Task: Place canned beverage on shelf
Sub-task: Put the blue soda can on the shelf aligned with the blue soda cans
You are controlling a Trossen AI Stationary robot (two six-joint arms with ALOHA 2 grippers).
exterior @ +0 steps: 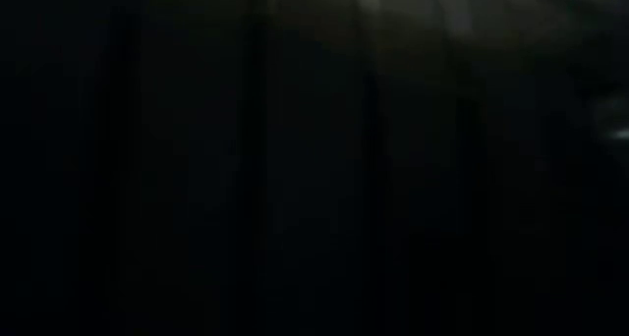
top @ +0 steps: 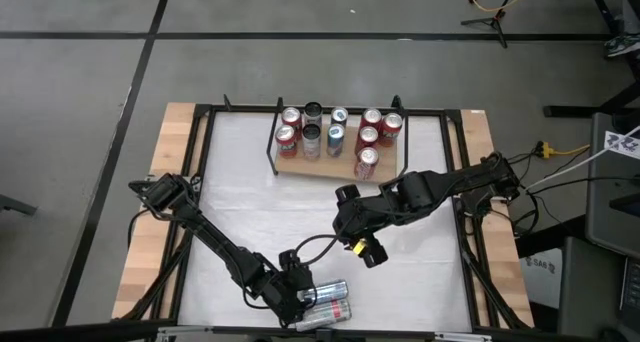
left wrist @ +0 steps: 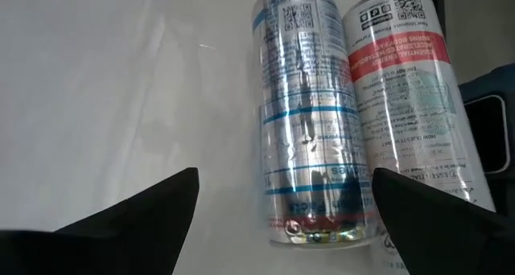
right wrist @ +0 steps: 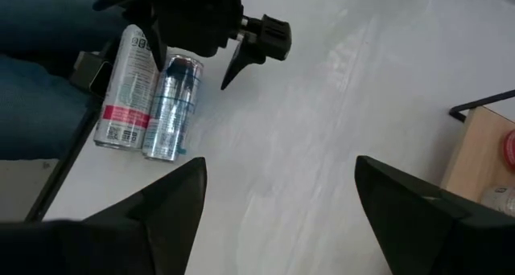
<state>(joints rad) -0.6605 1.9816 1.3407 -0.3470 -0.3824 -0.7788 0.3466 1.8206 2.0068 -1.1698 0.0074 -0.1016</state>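
Note:
Two cans lie side by side on the white table near its front edge: a blue-and-silver can (left wrist: 310,122) (top: 332,290) and a white-and-red can (left wrist: 406,106) (top: 325,314). My left gripper (left wrist: 286,178) (top: 303,300) is open and slants down over their near ends. The blue can's end lies between the fingers, and one finger (left wrist: 426,219) stands in front of the white-and-red can; no touch shows. My right gripper (right wrist: 280,166) (top: 366,248) hangs open above the table's middle with nothing in it. The shelf (top: 300,168) at the far middle carries several upright cans. The low view is dark.
A black frame (top: 205,162) and wooden side strips (top: 175,152) border the white tabletop. Open table surface (top: 260,212) lies between the shelf and the two lying cans. A corner of the shelf (right wrist: 483,146) shows in the right wrist view.

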